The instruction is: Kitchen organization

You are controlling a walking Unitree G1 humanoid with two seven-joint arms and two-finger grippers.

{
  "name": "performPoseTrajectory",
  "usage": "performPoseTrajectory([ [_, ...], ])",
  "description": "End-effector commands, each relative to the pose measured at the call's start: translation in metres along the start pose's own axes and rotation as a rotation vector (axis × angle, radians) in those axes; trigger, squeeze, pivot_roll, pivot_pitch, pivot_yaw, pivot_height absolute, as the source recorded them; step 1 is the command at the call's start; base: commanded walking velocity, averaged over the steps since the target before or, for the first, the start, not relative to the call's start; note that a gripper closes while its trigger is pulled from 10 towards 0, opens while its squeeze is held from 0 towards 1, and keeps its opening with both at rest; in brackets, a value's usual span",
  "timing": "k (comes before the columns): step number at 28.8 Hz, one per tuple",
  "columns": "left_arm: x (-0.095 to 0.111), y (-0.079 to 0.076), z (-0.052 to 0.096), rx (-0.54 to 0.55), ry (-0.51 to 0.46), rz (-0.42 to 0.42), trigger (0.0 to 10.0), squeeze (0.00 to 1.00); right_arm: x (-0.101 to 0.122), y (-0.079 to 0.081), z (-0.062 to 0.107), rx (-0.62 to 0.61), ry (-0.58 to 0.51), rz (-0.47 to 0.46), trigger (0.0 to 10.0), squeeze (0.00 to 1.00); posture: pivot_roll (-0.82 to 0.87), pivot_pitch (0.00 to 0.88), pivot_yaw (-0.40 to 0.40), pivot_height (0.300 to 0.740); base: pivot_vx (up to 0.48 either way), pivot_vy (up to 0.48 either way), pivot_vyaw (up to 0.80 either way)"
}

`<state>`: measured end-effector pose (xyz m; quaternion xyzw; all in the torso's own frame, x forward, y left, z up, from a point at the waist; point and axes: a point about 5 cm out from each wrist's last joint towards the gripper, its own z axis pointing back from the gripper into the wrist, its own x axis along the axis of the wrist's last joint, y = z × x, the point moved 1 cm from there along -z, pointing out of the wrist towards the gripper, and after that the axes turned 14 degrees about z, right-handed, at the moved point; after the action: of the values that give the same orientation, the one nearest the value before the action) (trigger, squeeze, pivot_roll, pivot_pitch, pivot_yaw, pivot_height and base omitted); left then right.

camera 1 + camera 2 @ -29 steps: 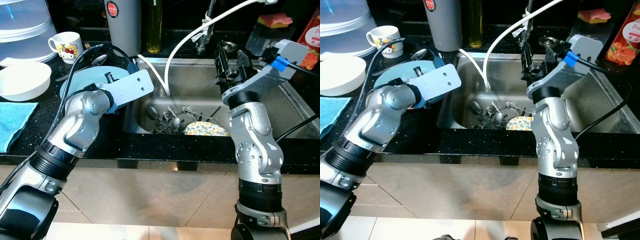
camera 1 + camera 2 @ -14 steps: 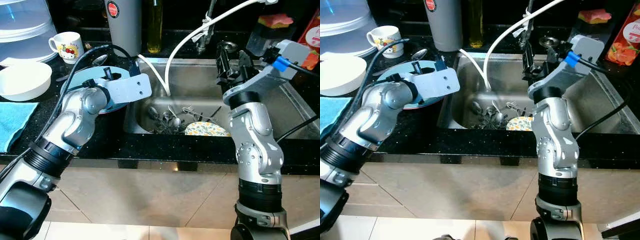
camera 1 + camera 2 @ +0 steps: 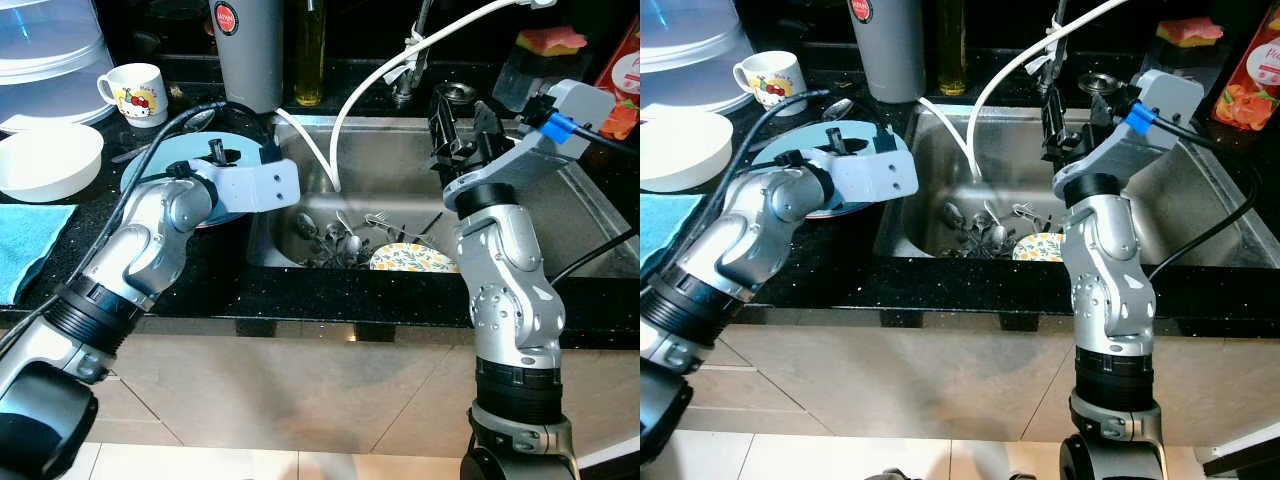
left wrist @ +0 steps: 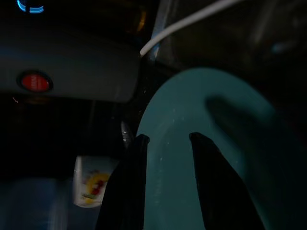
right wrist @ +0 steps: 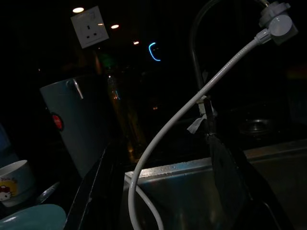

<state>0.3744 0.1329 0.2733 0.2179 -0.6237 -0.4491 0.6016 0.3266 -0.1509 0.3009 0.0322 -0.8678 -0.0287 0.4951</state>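
The left gripper [image 4: 168, 139] is over the teal plate [image 3: 165, 165], which lies on the black counter [image 3: 90, 255] just left of the sink [image 3: 560, 215]. In the left wrist view its two black fingers [image 4: 136, 158] stand a little apart, one over the plate's face and the other along its rim; whether they pinch the plate cannot be told. A spoon [image 3: 195, 122] lies on the counter at the plate's far edge, near a cartoon mug [image 3: 132, 92] and a tall grey canister [image 3: 245, 50] with a red badge. A white bowl [image 3: 45, 160] sits further left, with a blue cloth [image 3: 25, 245] nearer the counter's front edge and a clear plastic cover [image 3: 45, 45] behind.

The right gripper [image 3: 460, 125] is raised above the sink's back part, near the tap. Its fingers [image 5: 225, 177] are spread wide in the right wrist view and hold nothing. A white hose [image 3: 375, 70] curves from the tap down into the basin. In the bottom of the sink lie a heap of cutlery [image 3: 335, 240] and a yellow-patterned plate [image 3: 410, 258], touching each other. An oil bottle [image 3: 308, 50] stands behind the sink, and a sponge [image 3: 548, 40] rests on a container at its far right corner.
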Motion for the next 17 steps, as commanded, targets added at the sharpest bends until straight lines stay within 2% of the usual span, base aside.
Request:
performPoseTrajectory([
  [1,0.0045,0.0031,-0.0004,0.003,-0.011,0.100,10.0,0.00,0.0019,0.0015,-0.0010,0.003,-0.015,-0.005,10.0,0.00,0.13,0.076,0.021,0.740,0.000,0.000,0.00],
  [2,0.0070,0.0023,-0.0024,0.004,-0.013,0.278,10.0,0.00,0.0017,0.0020,-0.0009,0.005,-0.015,-0.006,10.0,0.00,0.13,0.074,0.022,0.740,0.000,0.000,0.00],
  [3,0.0070,0.0023,-0.0024,0.004,-0.013,0.278,10.0,0.00,0.0017,0.0020,-0.0009,0.005,-0.015,-0.006,10.0,0.00,0.13,0.074,0.022,0.740,0.000,0.000,0.00],
  [4,0.0076,0.0026,-0.0035,0.008,-0.005,0.372,10.0,0.00,0.0018,0.0023,-0.0009,0.006,-0.016,-0.006,10.0,0.00,0.13,0.073,0.024,0.740,0.000,0.000,0.00],
  [6,0.0073,0.0027,-0.0050,0.014,0.013,0.498,10.0,0.00,0.0019,0.0025,-0.0007,0.006,-0.017,-0.006,10.0,0.00,0.13,0.071,0.025,0.740,0.000,0.000,0.00],
  [7,0.0065,0.0020,-0.0056,0.016,0.031,0.531,10.0,0.00,0.0019,0.0025,-0.0007,0.006,-0.017,-0.006,10.0,0.00,0.13,0.071,0.026,0.740,0.000,0.000,0.00],
  [9,0.0055,-0.0017,-0.0059,-0.011,0.065,0.570,10.0,0.00,0.0019,0.0024,-0.0003,0.006,-0.017,-0.005,10.0,0.00,0.13,0.070,0.026,0.740,0.000,0.000,0.00],
  [14,0.0047,-0.0001,-0.0041,-0.024,0.095,0.496,10.0,0.00,0.0019,0.0024,-0.0002,0.005,-0.016,-0.005,10.0,0.00,0.13,0.073,0.027,0.740,0.000,0.000,0.00],
  [17,0.0022,-0.0029,-0.0037,-0.057,0.120,0.500,10.0,0.00,0.0018,0.0025,-0.0002,0.004,-0.015,-0.006,10.0,0.00,0.13,0.074,0.028,0.740,0.000,0.000,0.00],
])
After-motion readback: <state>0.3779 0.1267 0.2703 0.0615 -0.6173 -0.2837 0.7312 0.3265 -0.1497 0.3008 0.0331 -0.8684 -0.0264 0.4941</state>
